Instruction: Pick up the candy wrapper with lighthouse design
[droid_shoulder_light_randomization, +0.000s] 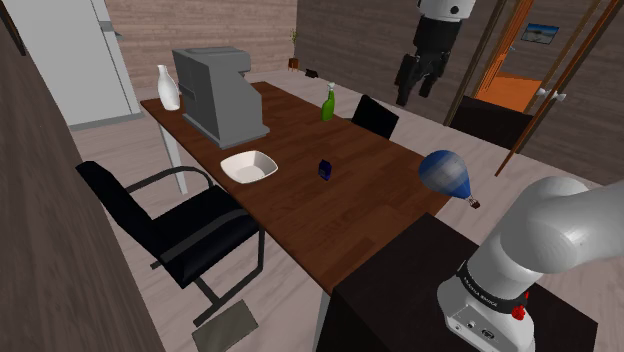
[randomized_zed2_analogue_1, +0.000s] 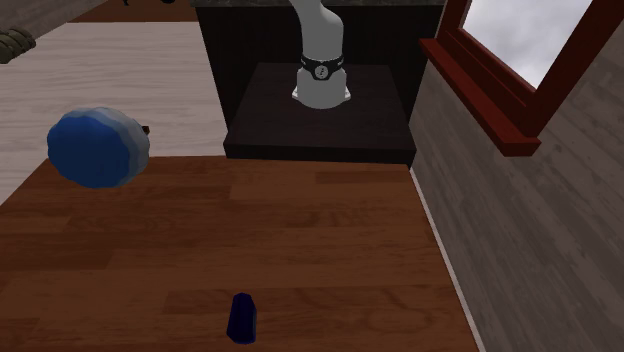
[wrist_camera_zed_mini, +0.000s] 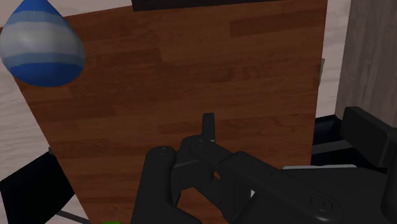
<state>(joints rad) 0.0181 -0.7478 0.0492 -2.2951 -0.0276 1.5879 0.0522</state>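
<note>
The candy wrapper is a small dark blue packet standing near the middle of the brown wooden table. In the second exterior view the wrapper sits near the bottom edge, far out from the arm's base. My black gripper hangs high above the table's far side, well apart from the wrapper, its fingers open with nothing between them. In the wrist view the wrapper is not visible.
A blue-and-white striped teardrop-shaped object lies at the table's end by the stand. A white bowl, a grey machine, a white vase and a green bottle stand farther along. Black chairs flank the table.
</note>
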